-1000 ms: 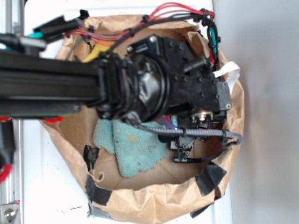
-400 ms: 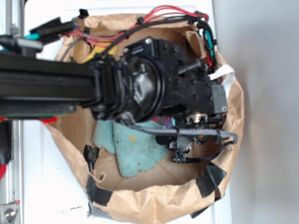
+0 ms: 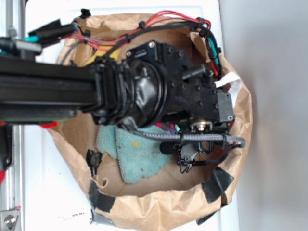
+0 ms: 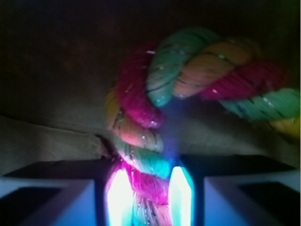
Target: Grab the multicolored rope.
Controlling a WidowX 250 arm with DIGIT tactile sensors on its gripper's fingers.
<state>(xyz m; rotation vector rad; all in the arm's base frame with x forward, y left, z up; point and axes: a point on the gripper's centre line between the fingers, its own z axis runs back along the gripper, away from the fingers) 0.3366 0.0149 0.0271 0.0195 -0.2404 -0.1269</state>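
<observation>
Two lit fingertips [image 4: 118,195] of the gripper [image 4: 149,195] flank the multicolored rope [image 4: 141,155] in the wrist view, the jaws drawn narrow with the twisted strands running up between them and apparently touching both inner faces. Beyond the fingers the rope hooks over to the right in pink, green and orange turns. From the exterior view the black arm [image 3: 144,91] reaches down inside a brown paper bag [image 3: 144,211], over a teal cloth [image 3: 134,154], and hides nearly all of the rope. By my reading the approach and the closing are done or nearly so; what is left is to confirm the grip firm and lift.
</observation>
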